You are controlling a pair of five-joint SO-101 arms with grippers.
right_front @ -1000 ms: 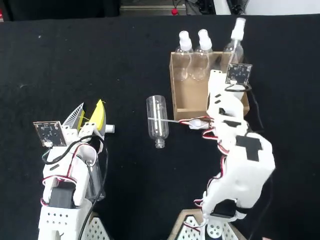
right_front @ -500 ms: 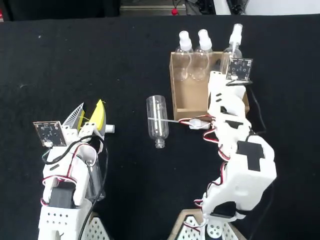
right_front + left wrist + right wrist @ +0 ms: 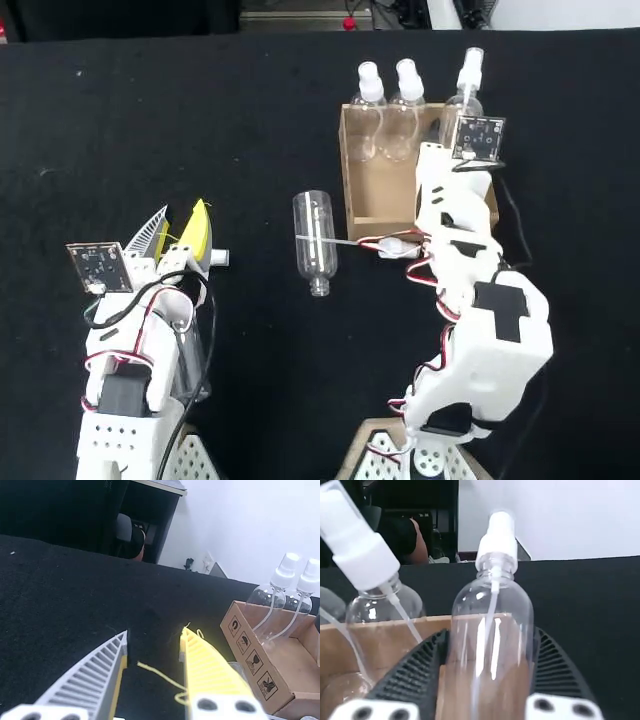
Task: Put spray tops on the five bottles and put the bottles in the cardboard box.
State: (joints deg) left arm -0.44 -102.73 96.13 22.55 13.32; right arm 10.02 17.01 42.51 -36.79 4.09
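Right claw (image 3: 489, 650) has its bottle (image 3: 492, 605) at the right side of the cardboard box (image 3: 380, 195); it is clamped on it, upright, spray top up. Two capped bottles (image 3: 370, 110) stand at the box's far wall. Uncapped bottle (image 3: 314, 240) lies on the black bench (image 3: 150, 120), neck toward the arms. Left claw (image 3: 155, 632) stands part open.

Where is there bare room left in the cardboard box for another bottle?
The cardboard box is bare across its visible near half, bordered by the near wall and the two capped bottles standing against the far wall. The far side is crowded: the right gripper holds a third bottle there, beside those two.
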